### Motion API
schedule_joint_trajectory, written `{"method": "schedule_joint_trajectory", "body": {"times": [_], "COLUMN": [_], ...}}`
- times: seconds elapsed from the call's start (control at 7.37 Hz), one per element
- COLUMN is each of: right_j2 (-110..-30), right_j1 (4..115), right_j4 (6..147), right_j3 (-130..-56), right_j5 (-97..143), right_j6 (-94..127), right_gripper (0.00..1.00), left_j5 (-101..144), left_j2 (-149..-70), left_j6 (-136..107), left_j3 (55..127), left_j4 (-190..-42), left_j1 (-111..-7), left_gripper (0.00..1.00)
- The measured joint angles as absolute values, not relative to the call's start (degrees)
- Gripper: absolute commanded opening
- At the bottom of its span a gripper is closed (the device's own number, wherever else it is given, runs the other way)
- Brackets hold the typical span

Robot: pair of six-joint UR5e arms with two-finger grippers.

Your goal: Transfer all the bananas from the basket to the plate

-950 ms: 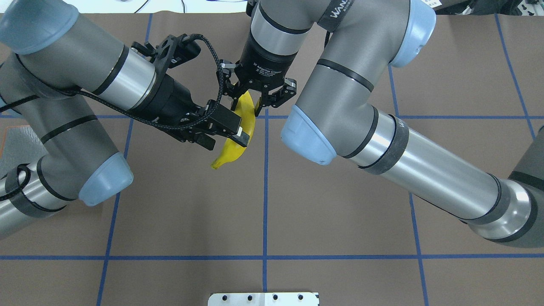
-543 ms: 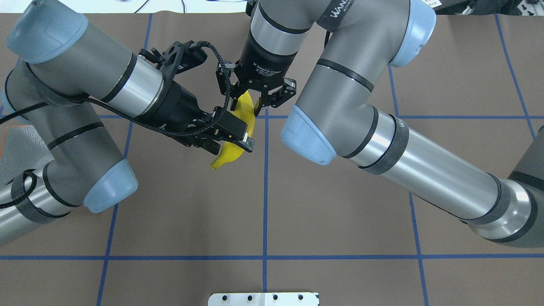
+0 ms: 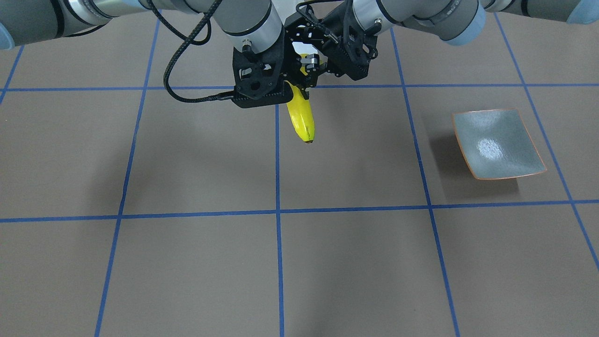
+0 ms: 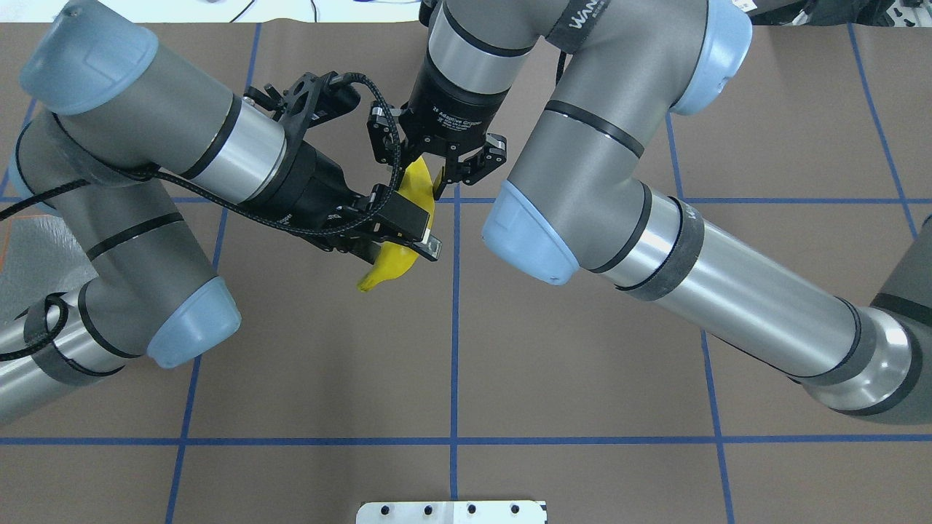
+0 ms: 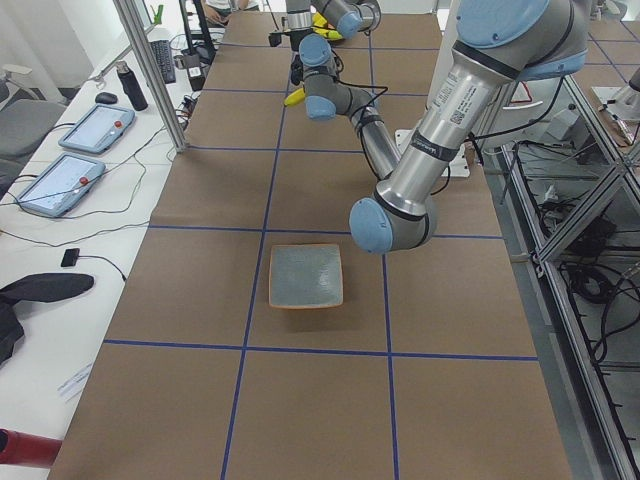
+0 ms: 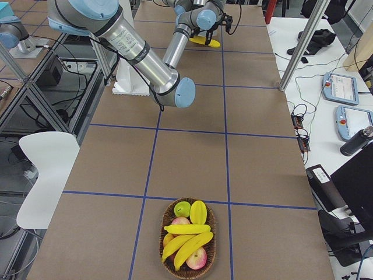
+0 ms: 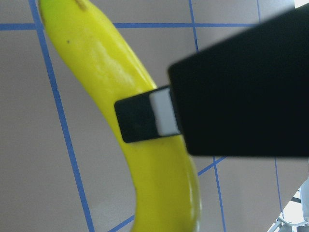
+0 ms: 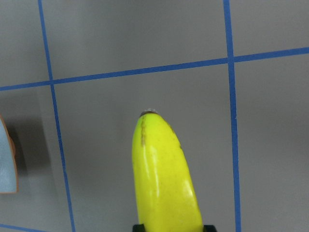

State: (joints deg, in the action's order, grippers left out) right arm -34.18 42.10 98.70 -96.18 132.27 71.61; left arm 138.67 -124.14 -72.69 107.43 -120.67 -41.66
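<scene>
One yellow banana [image 4: 393, 263] hangs in the air over the table's middle, also seen in the front view [image 3: 302, 119]. My right gripper [image 4: 420, 178] points down and is shut on its upper end. The banana [image 8: 164, 179] runs out from between the jaws. My left gripper [image 4: 404, 252] comes in from the side and is open around its middle. One finger pad [image 7: 161, 113] lies against the peel. The grey-green plate [image 3: 498, 142] sits empty, far to my left. Three more bananas [image 6: 186, 229] lie in the basket [image 6: 161, 239].
The wicker basket at the table's right end also holds apples and other fruit [image 6: 182, 208]. The two wrists are crowded close together over the table's middle. Blue tape lines grid the brown table cover. A white bracket [image 4: 451, 511] sits at the near edge.
My left gripper has slid further in along the banana's middle and turned slightly. The right gripper has risen a little, and the banana's lower tip has shifted slightly left.
</scene>
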Motion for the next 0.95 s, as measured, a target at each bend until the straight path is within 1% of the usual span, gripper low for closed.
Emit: {"method": "schedule_joint_trajectory", "body": {"times": [0.14, 0.27, 0.41, 0.54, 0.68, 0.81, 0.95], "right_j2": [-34.2, -34.2, -34.2, -34.2, -34.2, -34.3, -34.4], "right_j1": [42.1, 42.1, 42.1, 42.1, 42.1, 42.0, 41.9], "right_j4": [98.7, 98.7, 98.7, 98.7, 98.7, 98.7, 97.9], "right_j3": [-96.2, -96.3, -96.4, -96.5, -96.5, -96.6, -96.7], "right_j5": [132.3, 132.5, 132.6, 132.6, 132.7, 132.8, 132.9], "right_j6": [71.6, 71.5, 71.5, 71.4, 71.2, 71.0, 71.0], "right_gripper": [0.00, 0.00, 0.00, 0.00, 0.00, 0.00, 0.94], "left_j5": [138.5, 138.4, 138.4, 138.3, 138.2, 138.0, 137.9], "left_j2": [-124.2, -124.2, -124.2, -124.2, -124.2, -124.2, -124.2], "left_j6": [-72.7, -72.7, -72.7, -72.7, -72.7, -72.7, -73.3], "left_j3": [107.4, 107.4, 107.3, 107.3, 107.4, 107.5, 107.7], "left_j4": [-120.7, -120.8, -120.9, -121.0, -121.0, -121.0, -121.0], "left_j1": [-41.7, -41.7, -41.7, -41.7, -41.7, -41.7, -41.7], "left_gripper": [0.92, 0.85, 0.68, 0.22, 0.00, 0.00, 0.00]}}
